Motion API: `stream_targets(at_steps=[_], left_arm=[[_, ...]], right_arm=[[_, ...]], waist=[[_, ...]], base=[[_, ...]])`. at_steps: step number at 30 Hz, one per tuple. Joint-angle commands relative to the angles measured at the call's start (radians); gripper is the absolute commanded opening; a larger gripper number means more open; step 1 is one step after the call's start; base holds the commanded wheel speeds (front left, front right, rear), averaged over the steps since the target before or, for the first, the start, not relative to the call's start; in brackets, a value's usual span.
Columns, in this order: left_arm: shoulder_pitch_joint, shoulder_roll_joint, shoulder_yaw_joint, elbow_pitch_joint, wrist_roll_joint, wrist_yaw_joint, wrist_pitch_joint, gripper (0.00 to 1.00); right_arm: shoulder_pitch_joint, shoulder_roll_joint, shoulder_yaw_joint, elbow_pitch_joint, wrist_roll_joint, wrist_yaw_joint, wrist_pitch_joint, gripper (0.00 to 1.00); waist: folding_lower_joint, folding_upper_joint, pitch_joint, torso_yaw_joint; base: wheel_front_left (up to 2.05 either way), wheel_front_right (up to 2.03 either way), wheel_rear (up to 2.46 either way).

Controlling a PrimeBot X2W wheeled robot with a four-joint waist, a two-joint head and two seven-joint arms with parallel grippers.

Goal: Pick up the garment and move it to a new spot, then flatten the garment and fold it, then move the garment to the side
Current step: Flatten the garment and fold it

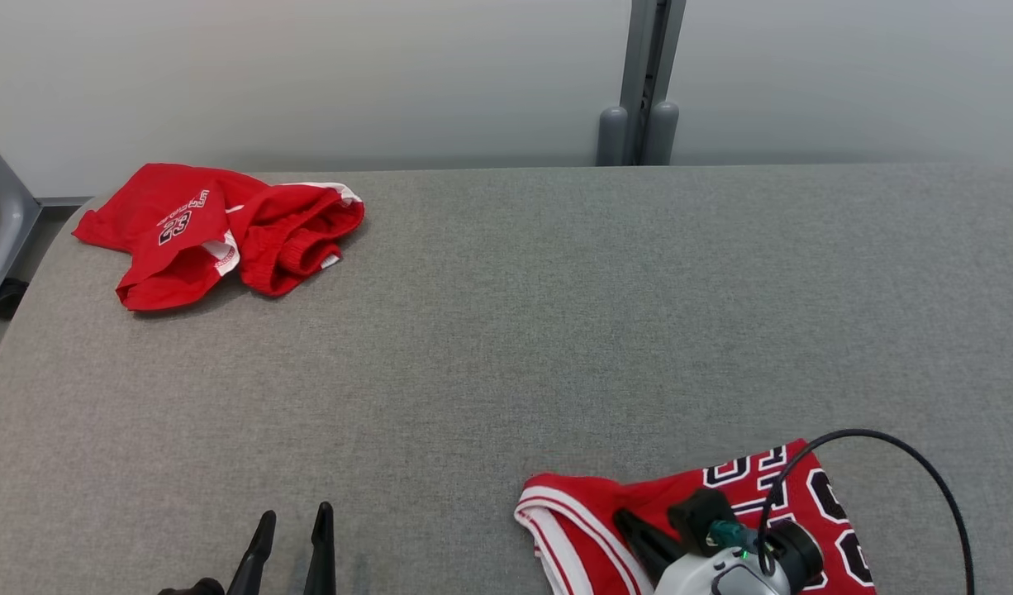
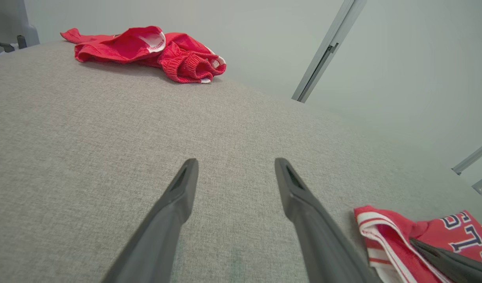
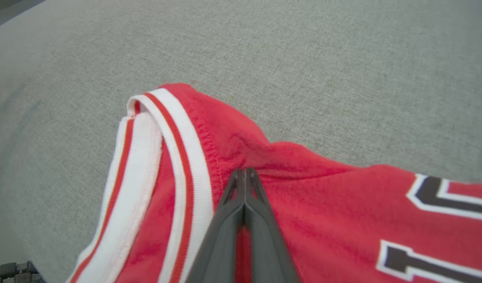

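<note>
Right fingers pinch the red jersey at the near right of the desk; left fingers wait open.

The right gripper [image 3: 245, 171] has its fingers pressed together, and the cloth puckers up to their tips, so it seems to hold a fold of the jersey [image 1: 589, 504] just inside the white-and-red striped trim. The jersey lies at the near right edge of the grey desk [image 1: 515, 330]. The left gripper [image 2: 236, 161] hovers over bare desk near the jersey, fingers spread wide and holding nothing. I judge this to be the folding step. The next move calls for opening the right fingers and letting go of the cloth. Count: two red garments, the jersey and a crumpled one [image 1: 225, 231] at the far left corner, and two grippers.
</note>
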Motion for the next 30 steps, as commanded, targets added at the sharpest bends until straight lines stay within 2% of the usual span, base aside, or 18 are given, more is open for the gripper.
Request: stream_targets(at_steps=[1, 7, 12, 13, 14, 15, 18, 24, 27, 30], left_arm=[[0.006, 0.004, 0.002, -0.004, -0.01, 0.004, -0.004, 1.0], [0.018, 0.004, 0.016, -0.014, -0.019, 0.01, -0.004, 1.0], [0.048, 0.004, 0.046, -0.03, -0.02, 0.008, -0.004, 1.0], [0.062, 0.004, 0.062, -0.043, -0.016, 0.006, -0.004, 1.0], [0.069, 0.004, 0.072, -0.051, -0.014, 0.004, -0.004, 1.0], [0.076, 0.004, 0.082, -0.061, -0.01, 0.003, -0.004, 1.0], [0.091, 0.004, 0.119, -0.094, 0.016, 0.0, -0.004, 1.0], [0.11, 0.003, 0.167, -0.131, 0.088, 0.002, -0.003, 1.0], [0.116, 0.004, 0.18, -0.126, 0.107, -0.006, -0.003, 1.0], [0.116, 0.004, 0.183, -0.114, 0.12, -0.016, -0.003, 1.0]], right_arm=[[-0.004, 0.004, 0.028, -0.006, 0.007, 0.001, -0.011, 0.0], [0.008, 0.002, 0.056, -0.08, 0.011, 0.0, -0.063, 0.0], [0.064, -0.051, -0.048, -0.241, -0.017, 0.0, -0.102, 0.0], [0.104, -0.081, -0.125, -0.326, -0.041, 0.0, -0.116, 0.23], [0.129, -0.095, -0.171, -0.37, -0.053, 0.0, -0.124, 0.5], [0.156, -0.103, -0.223, -0.41, -0.057, 0.0, -0.133, 1.0], [0.22, -0.145, -0.378, -0.5, -0.134, 0.0, -0.158, 1.0], [0.315, -0.122, -0.609, -0.566, -0.216, 0.0, -0.171, 1.0], [0.351, -0.104, -0.648, -0.568, -0.232, 0.001, -0.17, 1.0], [0.38, -0.09, -0.644, -0.544, -0.235, 0.0, -0.171, 1.0]], waist=[[0.0, 0.0, -0.002, 0.001], [0.0, 0.0, -0.017, -0.014], [0.0, 0.0, -0.047, -0.058], [0.0, 0.0, -0.063, -0.078], [0.0, 0.0, -0.067, -0.089], [0.0, 0.0, -0.07, -0.099], [0.0, 0.0, -0.073, -0.125], [0.0, 0.0, -0.078, -0.146], [0.0, 0.0, -0.081, -0.141], [0.0, 0.0, -0.086, -0.128]], base=[[0.0, 0.0, 0.0], [0.0, 0.0, 0.0], [0.0, 0.0, 0.0], [0.0, 0.0, 0.0], [0.0, 0.0, 0.0], [0.0, 0.0, 0.0], [0.0, 0.0, 0.0], [0.0, 0.0, 0.0], [0.0, 0.0, 0.0], [0.0, 0.0, 0.0]])
